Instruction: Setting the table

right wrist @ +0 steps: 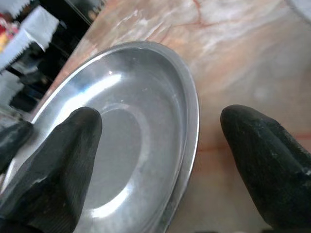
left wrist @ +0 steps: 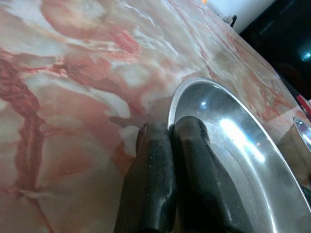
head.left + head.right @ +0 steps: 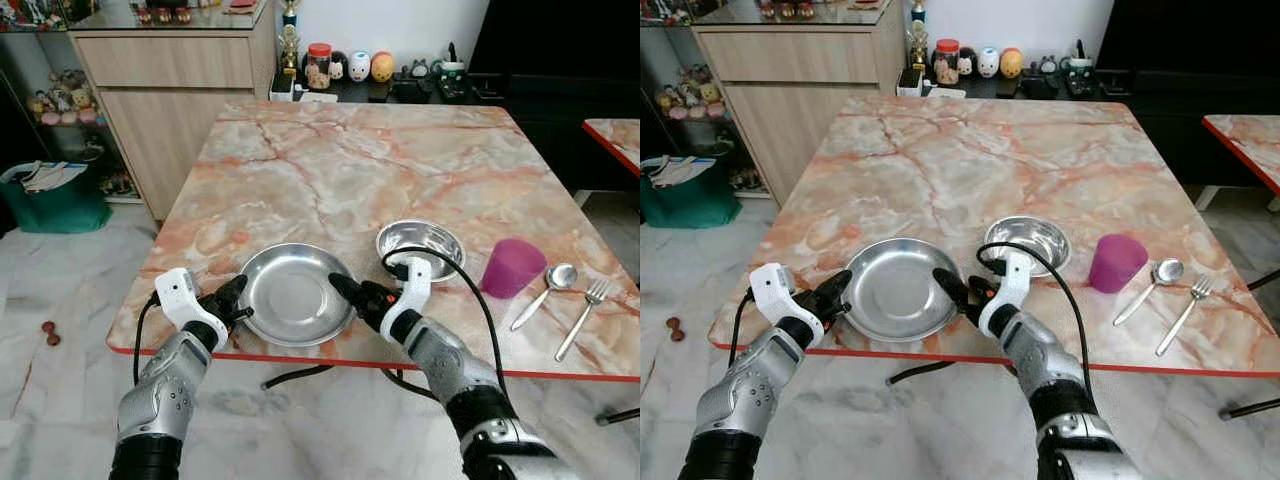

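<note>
A round steel plate (image 3: 295, 293) lies near the front edge of the marble table (image 3: 350, 160). My left gripper (image 3: 232, 298) is at the plate's left rim. In the left wrist view its fingers (image 2: 150, 160) are pressed together, shut on nothing, above the rim. My right gripper (image 3: 345, 290) is at the plate's right rim, open wide, with one finger (image 1: 58, 155) over the plate (image 1: 131, 126) and the other over bare table. To the right stand a small steel bowl (image 3: 420, 245) and a purple cup (image 3: 513, 267), then a spoon (image 3: 548, 290) and a fork (image 3: 585, 315).
The table's red front edge (image 3: 300, 355) runs just under both wrists. A wooden cabinet (image 3: 170, 80) and a green basket (image 3: 55, 200) stand to the left. Jars and figurines (image 3: 350, 65) line a low shelf behind. Another table's corner (image 3: 615, 140) is at the right.
</note>
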You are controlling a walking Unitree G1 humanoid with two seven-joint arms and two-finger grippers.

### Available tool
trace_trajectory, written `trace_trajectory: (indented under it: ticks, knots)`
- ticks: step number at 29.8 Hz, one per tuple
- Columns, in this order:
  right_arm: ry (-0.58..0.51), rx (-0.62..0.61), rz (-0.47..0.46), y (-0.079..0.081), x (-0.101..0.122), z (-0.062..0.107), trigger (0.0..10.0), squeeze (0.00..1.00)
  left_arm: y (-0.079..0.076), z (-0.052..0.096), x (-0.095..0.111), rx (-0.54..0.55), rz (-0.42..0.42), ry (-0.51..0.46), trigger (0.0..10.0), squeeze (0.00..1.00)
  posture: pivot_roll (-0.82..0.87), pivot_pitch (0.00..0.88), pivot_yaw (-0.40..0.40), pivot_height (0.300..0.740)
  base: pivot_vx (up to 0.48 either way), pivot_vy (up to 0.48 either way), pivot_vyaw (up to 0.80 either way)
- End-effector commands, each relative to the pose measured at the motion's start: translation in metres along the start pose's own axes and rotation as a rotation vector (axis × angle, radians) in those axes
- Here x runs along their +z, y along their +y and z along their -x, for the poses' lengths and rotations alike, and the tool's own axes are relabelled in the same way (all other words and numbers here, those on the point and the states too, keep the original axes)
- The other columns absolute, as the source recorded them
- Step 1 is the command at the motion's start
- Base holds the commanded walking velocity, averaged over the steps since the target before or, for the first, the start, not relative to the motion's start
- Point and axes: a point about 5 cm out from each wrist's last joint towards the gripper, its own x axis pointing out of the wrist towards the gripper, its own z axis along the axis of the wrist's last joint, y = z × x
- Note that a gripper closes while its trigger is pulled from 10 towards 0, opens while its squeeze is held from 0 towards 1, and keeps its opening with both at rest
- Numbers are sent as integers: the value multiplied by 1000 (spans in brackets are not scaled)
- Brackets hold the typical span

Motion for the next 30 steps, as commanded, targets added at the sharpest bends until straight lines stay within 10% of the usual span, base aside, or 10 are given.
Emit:
trace_trajectory:
  ticks: [1,5,6,7,8,30]
  knots:
    - [35,-45,36,-5,-2,0,10000,0,-2,-2,1,5,-25,-4,10000,0,-13,0,-31,732,0,0,0]
    - [43,-55,39,-9,-3,1,8941,0,-2,-1,0,7,-22,-4,10000,0,-11,0,-35,732,0,0,0]
    - [45,-53,44,-9,-3,1,2784,0,-3,-1,0,7,-21,-4,10000,0,-11,0,-35,732,0,0,0]
    - [50,-52,44,-9,-4,1,2784,0,-3,-1,0,7,-21,-4,10000,0,-11,0,-36,732,0,0,0]
    - [58,-50,48,-10,-5,1,0,0,-3,-1,0,7,-20,-4,10000,0,-11,0,-36,732,0,0,0]
    - [68,-46,45,-7,-13,-2,0,0,-6,-2,-2,-8,-24,1,10000,0,-10,0,-32,732,0,0,0]
